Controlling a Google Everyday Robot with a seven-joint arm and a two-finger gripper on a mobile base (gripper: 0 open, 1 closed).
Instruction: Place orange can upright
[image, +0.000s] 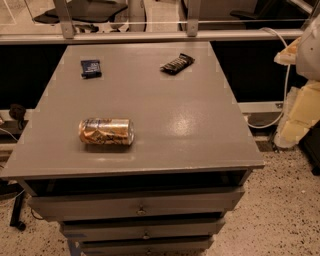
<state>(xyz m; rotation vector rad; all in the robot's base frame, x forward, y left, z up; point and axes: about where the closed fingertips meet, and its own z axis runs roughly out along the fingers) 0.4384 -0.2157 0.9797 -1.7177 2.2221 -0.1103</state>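
Note:
The orange can (106, 132) lies on its side on the grey cabinet top (170, 115), near the front left, with its silver top facing right. It is shiny orange-gold with pale and dark markings. Nothing touches it. My gripper is in view. Its pale, cream-coloured fingers show at the right edge, off the cabinet and well away from the can.
A small dark blue packet (90, 68) lies at the back left. A flat dark snack wrapper (177, 63) lies at the back centre. Drawers (140, 205) sit below the front edge. A metal rail (150, 36) runs behind the cabinet. The floor is speckled.

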